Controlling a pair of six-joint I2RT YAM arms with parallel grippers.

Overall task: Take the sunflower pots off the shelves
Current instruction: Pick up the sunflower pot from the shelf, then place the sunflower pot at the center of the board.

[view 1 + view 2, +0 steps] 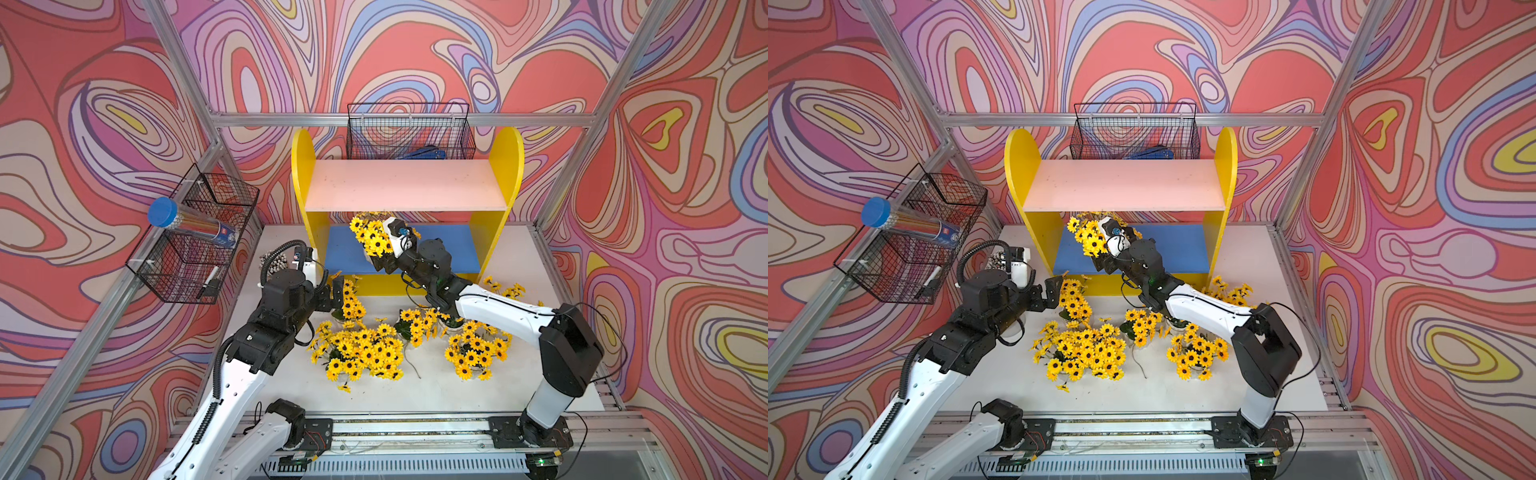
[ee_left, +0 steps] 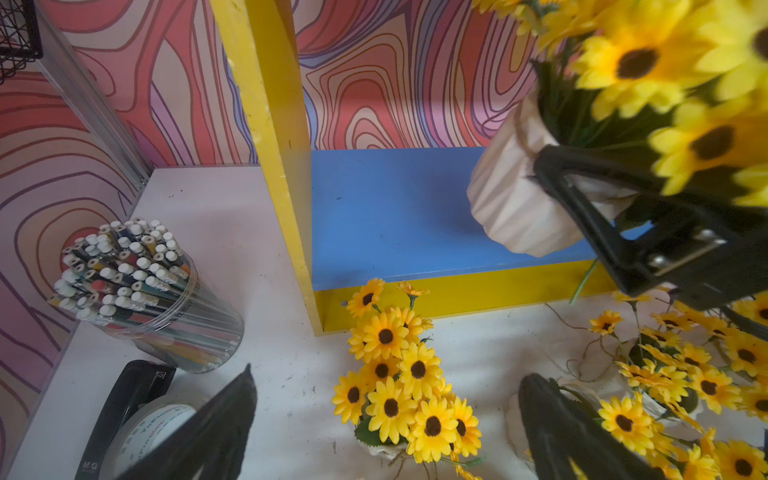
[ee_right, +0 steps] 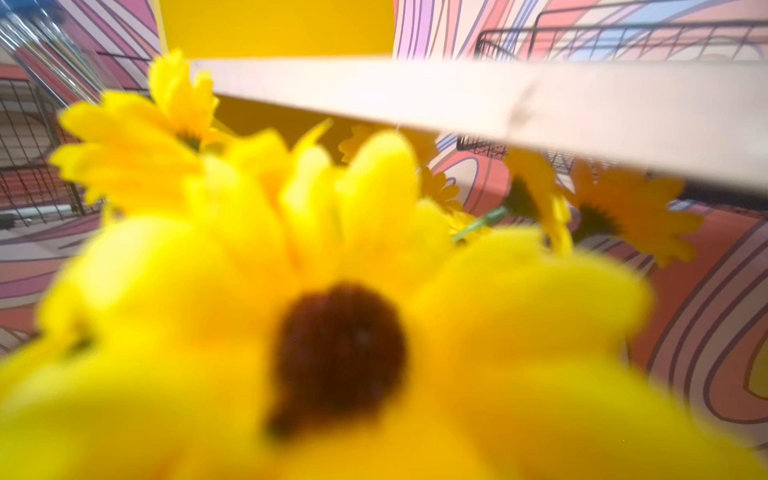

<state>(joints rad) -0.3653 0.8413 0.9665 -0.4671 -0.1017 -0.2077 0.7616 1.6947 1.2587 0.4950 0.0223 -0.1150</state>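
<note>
Far left, the cup of pencils stood out of the action, and the left gripper hovered near it, jaws spread wide and empty above the table. On to the shelves: the pink upper board was bare, and so was the blue lower board, save for one sunflower pot tilted just over it and seemingly lifted clear. The right gripper had its white ribbed body pinched. Further right, the other pots lay bunched on the table in front. So this looked like the last pot, mid-carry. The next move called for drawing it out from under the pink board's edge, blooms clear, then setting it down on open table.
</note>
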